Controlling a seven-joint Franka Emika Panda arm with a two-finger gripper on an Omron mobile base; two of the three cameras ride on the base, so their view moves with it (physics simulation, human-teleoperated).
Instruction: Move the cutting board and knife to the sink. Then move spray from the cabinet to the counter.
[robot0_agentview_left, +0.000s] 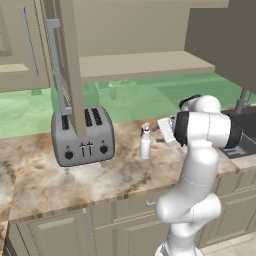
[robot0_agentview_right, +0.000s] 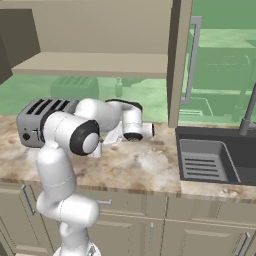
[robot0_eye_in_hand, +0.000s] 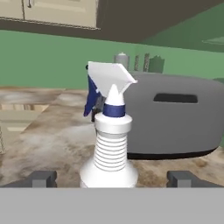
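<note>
The spray (robot0_eye_in_hand: 111, 144), a white bottle with a dark blue trigger, stands upright on the marbled counter (robot0_agentview_left: 90, 180) just right of the toaster; it also appears as the small spray (robot0_agentview_left: 145, 142). My gripper (robot0_eye_in_hand: 113, 178) is open, its fingertips (robot0_eye_in_hand: 43, 178) wide apart just short of the bottle without touching it. The hand (robot0_agentview_left: 166, 131) sits level, right of the bottle. The cabinet (robot0_agentview_left: 145, 65) above has its door (robot0_agentview_left: 70, 65) swung open and a bare shelf. The sink (robot0_agentview_right: 210, 160) lies to the right with its ribbed rack. Cutting board and knife are out of view.
A grey toaster (robot0_agentview_left: 82, 135) stands close behind the bottle, under the open cabinet door with its long bar handle (robot0_agentview_left: 55, 65). The faucet (robot0_agentview_right: 247, 115) rises at the sink's far side. Drawer fronts (robot0_agentview_right: 130, 220) run below the counter.
</note>
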